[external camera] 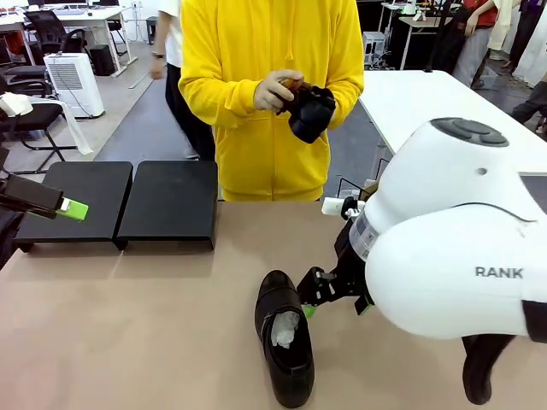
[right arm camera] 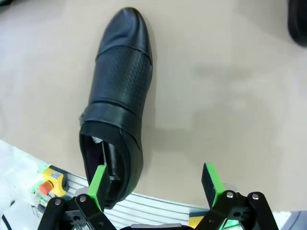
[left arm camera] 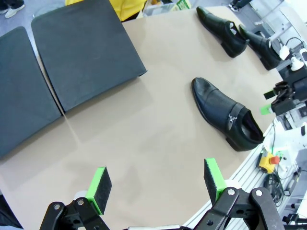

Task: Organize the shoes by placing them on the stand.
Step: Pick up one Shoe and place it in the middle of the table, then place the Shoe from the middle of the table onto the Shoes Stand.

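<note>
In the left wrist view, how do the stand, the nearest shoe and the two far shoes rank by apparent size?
1. The stand
2. The nearest shoe, enlarged by nearness
3. The far shoe and its neighbour: alike, not ranked

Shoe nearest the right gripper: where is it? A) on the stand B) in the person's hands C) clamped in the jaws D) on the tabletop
D: the black dress shoe lies on the tan tabletop, with the right gripper open at its heel and the stand apart from it.
</note>
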You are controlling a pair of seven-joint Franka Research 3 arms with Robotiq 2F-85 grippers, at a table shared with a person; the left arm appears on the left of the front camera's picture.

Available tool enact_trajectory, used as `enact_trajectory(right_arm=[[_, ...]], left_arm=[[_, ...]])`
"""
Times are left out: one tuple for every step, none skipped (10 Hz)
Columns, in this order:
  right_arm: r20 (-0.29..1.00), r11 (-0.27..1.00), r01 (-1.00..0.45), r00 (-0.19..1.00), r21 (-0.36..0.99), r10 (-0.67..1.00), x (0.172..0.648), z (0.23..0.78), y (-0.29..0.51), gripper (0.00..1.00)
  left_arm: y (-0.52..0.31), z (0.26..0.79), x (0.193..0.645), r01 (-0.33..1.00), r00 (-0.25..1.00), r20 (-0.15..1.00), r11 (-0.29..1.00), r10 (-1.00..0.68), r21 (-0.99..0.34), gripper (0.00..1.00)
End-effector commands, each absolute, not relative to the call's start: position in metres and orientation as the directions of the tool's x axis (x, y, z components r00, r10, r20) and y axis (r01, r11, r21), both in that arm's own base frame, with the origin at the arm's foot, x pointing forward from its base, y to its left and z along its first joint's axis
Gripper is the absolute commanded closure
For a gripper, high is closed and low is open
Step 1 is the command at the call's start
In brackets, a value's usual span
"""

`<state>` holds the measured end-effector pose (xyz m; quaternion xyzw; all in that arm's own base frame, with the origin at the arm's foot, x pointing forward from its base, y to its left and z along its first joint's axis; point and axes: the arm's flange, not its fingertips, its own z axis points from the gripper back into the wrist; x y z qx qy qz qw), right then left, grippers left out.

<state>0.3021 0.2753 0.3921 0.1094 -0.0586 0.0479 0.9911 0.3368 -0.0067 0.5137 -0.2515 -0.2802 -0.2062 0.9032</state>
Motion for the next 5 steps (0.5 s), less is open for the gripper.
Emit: enact_trajectory(right_arm=[[0.119, 0.973, -0.074, 0.992, 0.218, 0.049, 0.3034, 0.3816, 0.2808, 0.00], [0.119, 0.973, -0.074, 0.992, 0.218, 0.049, 0.3034, 0.3816, 0.2808, 0.00], [0.119, 0.973, -0.074, 0.992, 0.218, 0.049, 0.3034, 0.3816, 0.2808, 0.00], [0.119, 0.973, -0.074, 0.992, 0.218, 0.049, 0.3034, 0.3816, 0.2808, 0.00], [0.119, 0.973, -0.074, 0.992, 0.218, 0.049, 0.3034, 0.3816, 0.2808, 0.00]], left_arm=[[-0.0052, 0.5136, 0.3385, 0.528, 0.749, 0.620, 0.775, -0.233, -0.346, 0.00], [-0.0052, 0.5136, 0.3385, 0.528, 0.749, 0.620, 0.775, -0.233, -0.346, 0.00], [-0.0052, 0.5136, 0.3385, 0.528, 0.749, 0.620, 0.775, -0.233, -0.346, 0.00], [-0.0052, 0.5136, 0.3385, 0.528, 0.749, 0.620, 0.775, -0.233, -0.346, 0.00], [-0.0052, 0.5136, 0.3385, 0.528, 0.749, 0.620, 0.775, -0.233, -0.346, 0.00]])
